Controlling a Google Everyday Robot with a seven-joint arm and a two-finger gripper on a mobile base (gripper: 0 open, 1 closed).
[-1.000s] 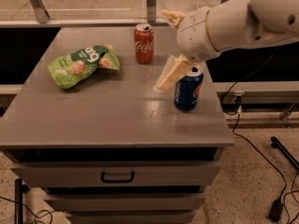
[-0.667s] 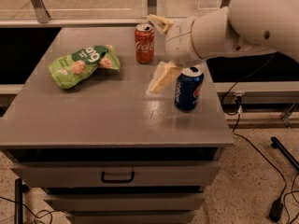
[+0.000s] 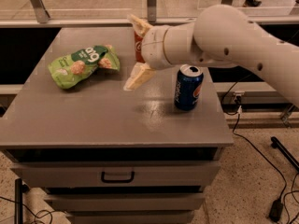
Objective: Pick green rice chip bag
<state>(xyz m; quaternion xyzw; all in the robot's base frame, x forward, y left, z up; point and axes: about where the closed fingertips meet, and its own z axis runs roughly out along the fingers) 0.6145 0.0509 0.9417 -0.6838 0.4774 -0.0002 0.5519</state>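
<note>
The green rice chip bag (image 3: 83,64) lies crinkled on the left part of the grey table top (image 3: 93,120), its dark-green band with white letters facing up. My gripper (image 3: 134,54) hangs above the table's middle, to the right of the bag and apart from it. Its two cream fingers are spread wide, one fingertip (image 3: 137,22) up at the back and the other (image 3: 135,80) lower near the table. It holds nothing.
A red soda can (image 3: 138,48) stands at the back, mostly hidden behind the gripper. A blue soda can (image 3: 188,87) stands upright to the right, under my white arm (image 3: 224,36). The table has drawers (image 3: 117,174) below, and cables lie on the floor at right.
My arm and gripper have moved left across the table, away from the blue can and toward the bag. The bag and both cans have not moved.
</note>
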